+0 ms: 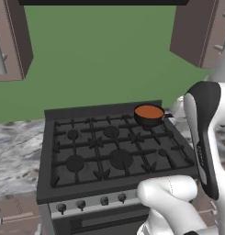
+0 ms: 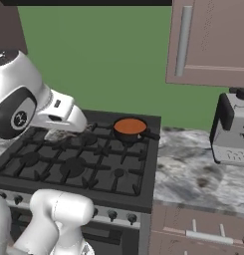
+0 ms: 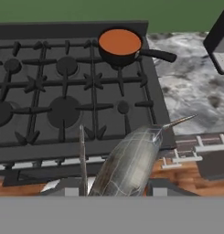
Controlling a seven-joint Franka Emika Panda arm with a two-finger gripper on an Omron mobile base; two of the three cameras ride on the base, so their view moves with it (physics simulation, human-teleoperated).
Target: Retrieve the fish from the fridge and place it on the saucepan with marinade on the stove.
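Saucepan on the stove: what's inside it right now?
The saucepan on the stove holds smooth orange-brown marinade, nothing lying on it. Its bottom is covered by the liquid. The fish is at the gripper.

Green back wall [image 1: 100, 59] ran behind everything, with brown upper cabinets [image 2: 210, 42] hung on both sides, the right one with a long grey bar handle. The marbled grey countertop [image 2: 193, 172] had a grey-and-black coffee machine [image 2: 232, 132] sitting far right, above wooden drawers [image 2: 198, 231] with pale handles.
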